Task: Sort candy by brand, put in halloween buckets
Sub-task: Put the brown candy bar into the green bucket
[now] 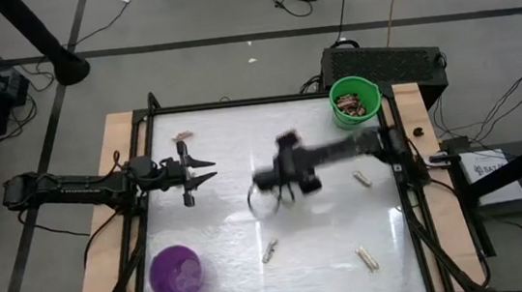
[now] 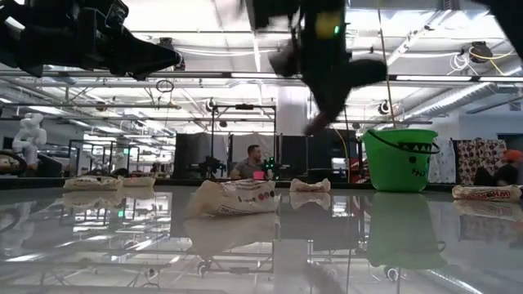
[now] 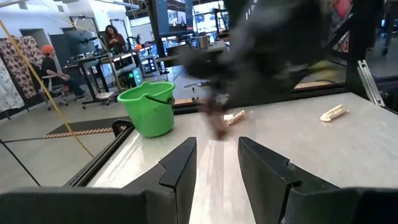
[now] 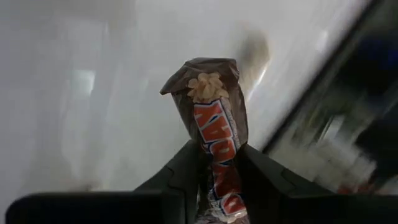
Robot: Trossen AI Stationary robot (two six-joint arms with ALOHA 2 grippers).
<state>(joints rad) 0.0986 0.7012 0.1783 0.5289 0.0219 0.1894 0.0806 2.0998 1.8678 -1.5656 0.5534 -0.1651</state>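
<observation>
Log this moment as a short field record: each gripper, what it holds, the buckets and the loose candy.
right gripper: over the table's middle, shut on a dark brown-wrapped candy bar that sticks out past the fingers
left gripper: open, empty, hovering at the table's left side
green bucket: far right corner, dark-wrapped candy inside
purple bucket: near left corner, empty
loose pale-wrapped candy: five bars on the table, one far left, one far middle, one right, two near the front
</observation>
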